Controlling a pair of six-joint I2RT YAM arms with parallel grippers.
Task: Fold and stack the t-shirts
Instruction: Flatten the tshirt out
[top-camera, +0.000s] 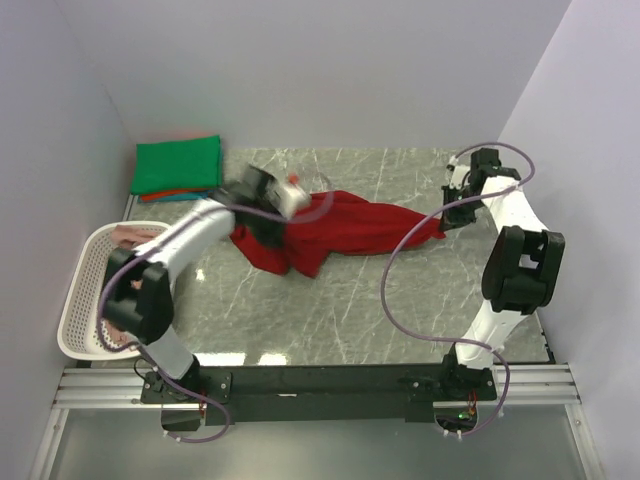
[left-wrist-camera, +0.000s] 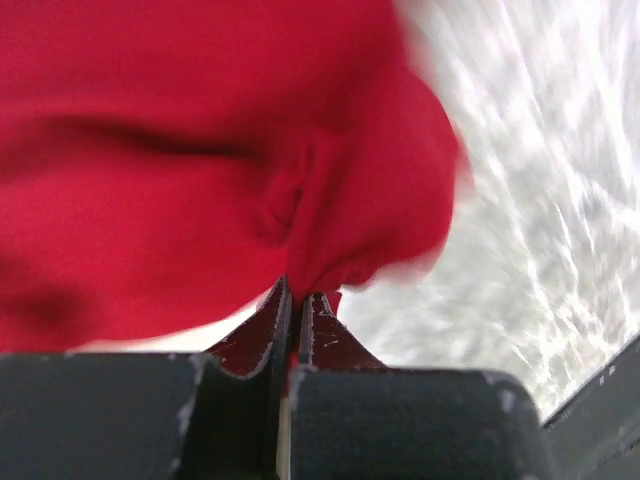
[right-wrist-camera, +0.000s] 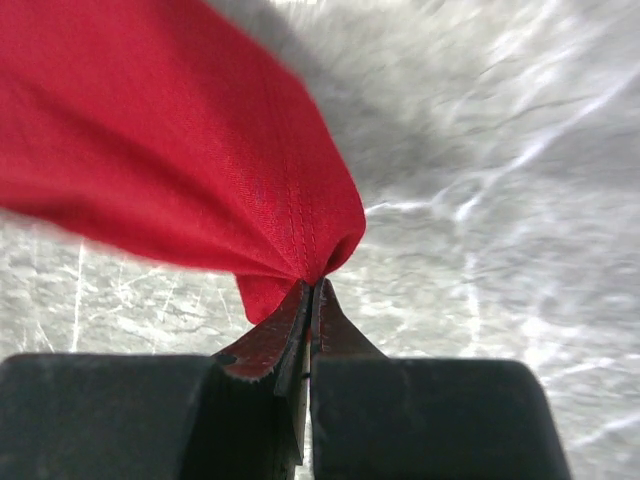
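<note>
Pinching dark red t-shirt: left end effector, right end effector, jaws closed; only overhead shows green t-shirt.

The dark red t-shirt is stretched crumpled across the bench, pinched at both ends. A folded green t-shirt is stacked on an orange-red t-shirt at far left.

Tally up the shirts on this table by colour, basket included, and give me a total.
dark red t-shirt: 1
green t-shirt: 1
orange-red t-shirt, under the green: 1
blue t-shirt, under the orange-red: 1
pink cloth, partly hidden in the basket: 1
Total: 5
</note>
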